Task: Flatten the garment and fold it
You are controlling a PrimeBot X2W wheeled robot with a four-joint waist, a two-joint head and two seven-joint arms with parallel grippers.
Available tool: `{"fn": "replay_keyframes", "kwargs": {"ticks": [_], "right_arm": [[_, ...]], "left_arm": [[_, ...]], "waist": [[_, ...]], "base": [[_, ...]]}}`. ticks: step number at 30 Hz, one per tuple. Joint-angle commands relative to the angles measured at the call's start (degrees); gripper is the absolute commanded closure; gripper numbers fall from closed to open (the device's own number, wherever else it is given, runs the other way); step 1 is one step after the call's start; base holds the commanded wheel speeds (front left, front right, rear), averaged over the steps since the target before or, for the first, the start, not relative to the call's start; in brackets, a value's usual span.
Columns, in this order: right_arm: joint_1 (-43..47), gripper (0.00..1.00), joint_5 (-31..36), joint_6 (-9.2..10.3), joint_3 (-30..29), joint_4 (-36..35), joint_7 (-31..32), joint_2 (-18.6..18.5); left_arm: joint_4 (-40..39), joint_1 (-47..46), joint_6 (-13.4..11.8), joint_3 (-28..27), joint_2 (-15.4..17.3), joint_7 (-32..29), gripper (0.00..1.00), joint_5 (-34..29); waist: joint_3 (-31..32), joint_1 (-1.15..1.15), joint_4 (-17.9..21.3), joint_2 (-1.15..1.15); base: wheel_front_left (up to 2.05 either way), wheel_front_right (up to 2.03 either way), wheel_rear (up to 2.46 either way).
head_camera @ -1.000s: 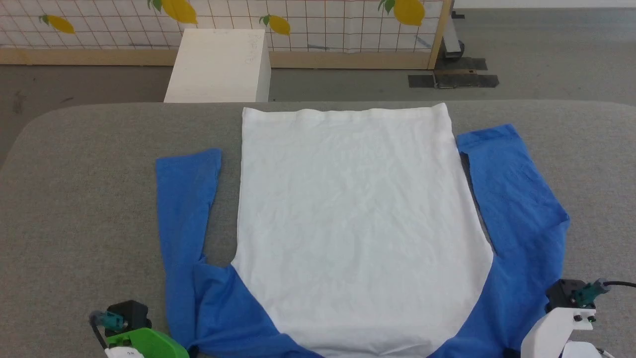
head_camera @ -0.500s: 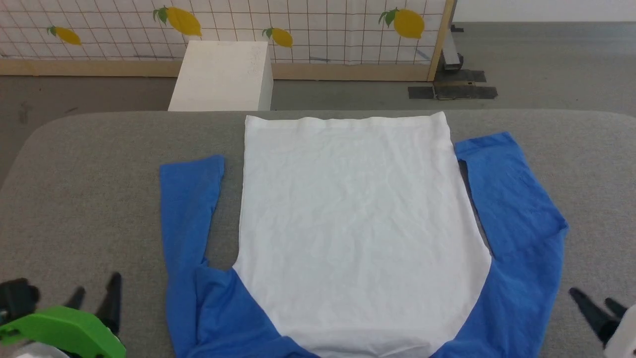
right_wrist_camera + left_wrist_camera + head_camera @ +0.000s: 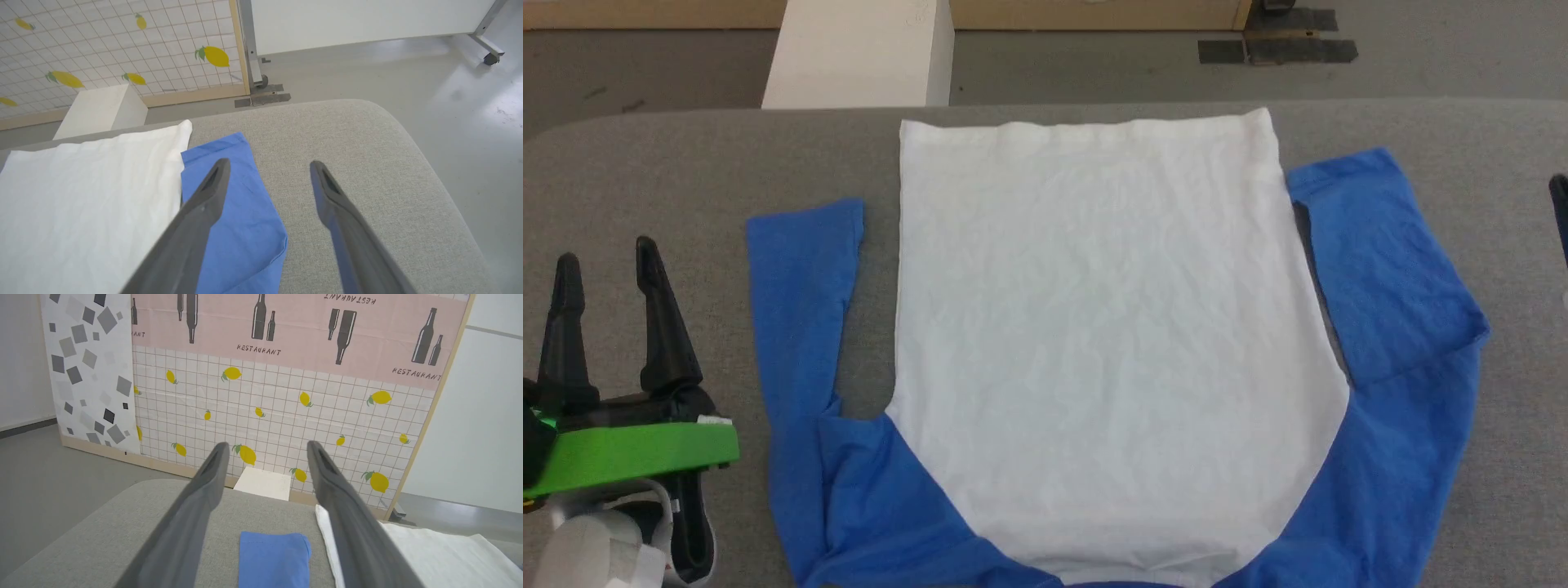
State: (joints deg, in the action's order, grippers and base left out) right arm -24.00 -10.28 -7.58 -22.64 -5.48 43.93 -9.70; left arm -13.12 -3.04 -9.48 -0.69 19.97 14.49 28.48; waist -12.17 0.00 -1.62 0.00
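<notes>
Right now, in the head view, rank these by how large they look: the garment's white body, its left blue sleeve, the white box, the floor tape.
1. white body
2. left blue sleeve
3. white box, though it is farther off and cut by the frame's top edge
4. floor tape

We see our left gripper (image 3: pixel 605 253) as two long, tapering black fingers (image 3: pixel 663 327) set in a bright green housing (image 3: pixel 629 453) with a small white tag (image 3: pixel 712 420), on a rounded white wrist (image 3: pixel 580 555) and what may be a pale cable (image 3: pixel 672 508).
</notes>
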Motion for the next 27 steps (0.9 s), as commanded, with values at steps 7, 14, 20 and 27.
{"fn": "replay_keyframes", "kwargs": {"ticks": [7,14,20,27], "right_arm": [[-16.71,0.00,7.87,0.09,6.40,13.29,3.72,-4.20],[-25.21,0.00,13.38,0.09,8.21,21.15,6.53,-4.64],[-25.96,0.00,15.51,0.09,7.59,25.73,10.67,-3.63],[-25.21,1.00,13.05,0.09,2.23,26.18,14.95,-0.69]], "left_arm": [[-0.48,-5.11,4.29,-3.03,-4.33,0.49,0.00,-4.68],[-1.09,-8.01,8.01,-5.13,-7.00,0.50,0.00,-8.98],[-0.02,-9.50,11.14,-6.65,-9.72,0.51,0.00,-10.82],[1.48,-9.51,13.28,-8.23,-12.16,0.51,0.00,-12.70]], "waist": [[-15.78,0.00,-0.84,0.00],[-21.81,0.00,-3.38,0.00],[-23.82,0.00,-4.66,0.00],[-20.44,0.00,-3.33,0.00]], "base": [[0.00,0.00,0.00],[0.00,0.00,0.00],[0.00,0.00,0.00],[0.00,0.00,0.00]]}}
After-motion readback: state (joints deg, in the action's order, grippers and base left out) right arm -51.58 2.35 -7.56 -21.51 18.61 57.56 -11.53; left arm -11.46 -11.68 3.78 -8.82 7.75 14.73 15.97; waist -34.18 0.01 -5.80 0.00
